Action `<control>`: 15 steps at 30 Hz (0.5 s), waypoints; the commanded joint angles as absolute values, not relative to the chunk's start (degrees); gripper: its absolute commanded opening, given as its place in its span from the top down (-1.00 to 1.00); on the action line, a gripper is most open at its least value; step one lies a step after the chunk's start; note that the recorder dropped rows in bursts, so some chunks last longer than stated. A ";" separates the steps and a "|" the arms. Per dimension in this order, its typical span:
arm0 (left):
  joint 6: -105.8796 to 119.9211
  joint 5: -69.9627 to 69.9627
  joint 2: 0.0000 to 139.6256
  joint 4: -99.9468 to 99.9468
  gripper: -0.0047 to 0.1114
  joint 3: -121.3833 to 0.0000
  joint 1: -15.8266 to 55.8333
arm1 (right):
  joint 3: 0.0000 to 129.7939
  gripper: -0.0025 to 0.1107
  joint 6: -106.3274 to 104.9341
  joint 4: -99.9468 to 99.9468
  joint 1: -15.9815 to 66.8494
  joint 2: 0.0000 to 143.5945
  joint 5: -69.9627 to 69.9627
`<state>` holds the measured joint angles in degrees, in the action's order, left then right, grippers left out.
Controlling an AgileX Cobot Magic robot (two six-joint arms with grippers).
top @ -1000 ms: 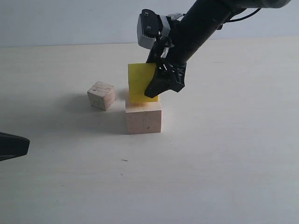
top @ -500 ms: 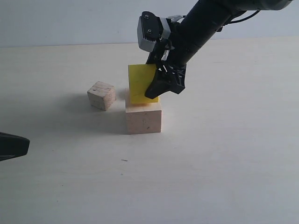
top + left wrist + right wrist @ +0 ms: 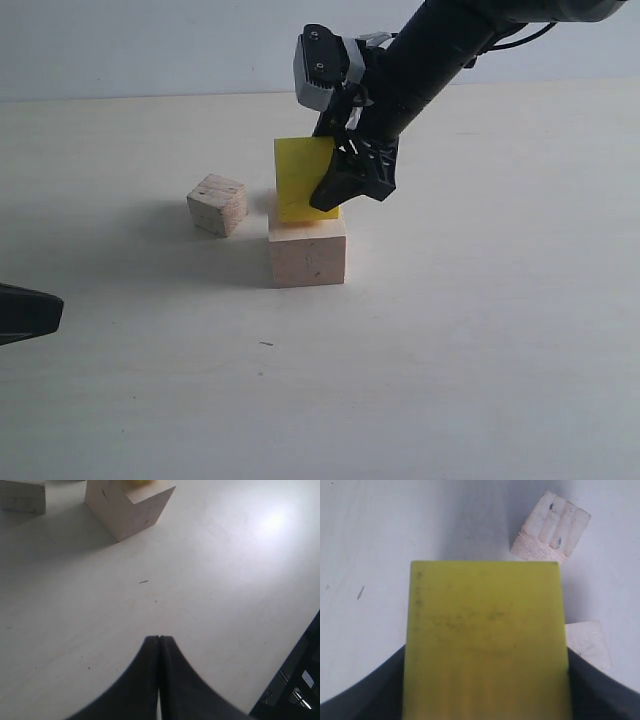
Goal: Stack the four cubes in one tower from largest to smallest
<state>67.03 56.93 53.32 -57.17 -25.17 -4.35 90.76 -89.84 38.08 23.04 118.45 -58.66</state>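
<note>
Matt, painted-looking finish on yellow cube (image 3: pixel 485 640), faintly smudged. Pale raw wood, fairly smooth, on largest cube (image 3: pixel 307 255); small cube (image 3: pixel 217 204) is rougher beige wood with grain showing. Pale, smooth surface (image 3: pixel 450 350) with low sheen; left end effector (image 3: pixel 159 639) matt black.

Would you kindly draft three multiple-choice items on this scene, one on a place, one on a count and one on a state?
1. Where is the yellow cube?
A. Beside the small wooden cube, on the table
B. On top of the pale cube
C. Under the pale cube

2. How many cubes show in the exterior view?
A. Two
B. Three
C. Five

3. How does the left pincer stand?
A. Shut, holding nothing
B. Wide open
C. Shut on a cube

Answers:
1 B: its lower edge meets the pale cube's top face.
2 B: only the yellow, pale and small wooden ones are seen.
3 A: its fingers press together with nothing between.
</note>
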 commanded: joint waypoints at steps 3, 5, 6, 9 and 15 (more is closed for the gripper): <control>67.03 57.03 53.41 -57.45 0.92 -25.50 -4.00 | 90.67 0.96 -90.34 40.26 22.99 117.88 -58.63; 67.03 57.03 53.41 -57.45 0.92 -25.50 -4.00 | 90.67 0.96 -90.34 40.14 22.99 117.88 -58.63; 67.03 57.03 53.41 -57.45 0.92 -25.50 -4.00 | 90.67 0.96 -90.34 40.14 22.99 117.88 -58.63; 67.03 57.03 53.41 -57.45 0.92 -25.50 -4.00 | 90.67 0.96 -90.34 40.14 22.99 117.88 -58.63; 67.03 57.03 53.41 -57.45 0.92 -25.50 -4.00 | 90.67 0.96 -89.98 39.70 22.99 117.88 -58.63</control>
<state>67.03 56.93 53.32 -57.17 -25.17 -4.35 90.76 -89.84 39.23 23.04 118.45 -58.66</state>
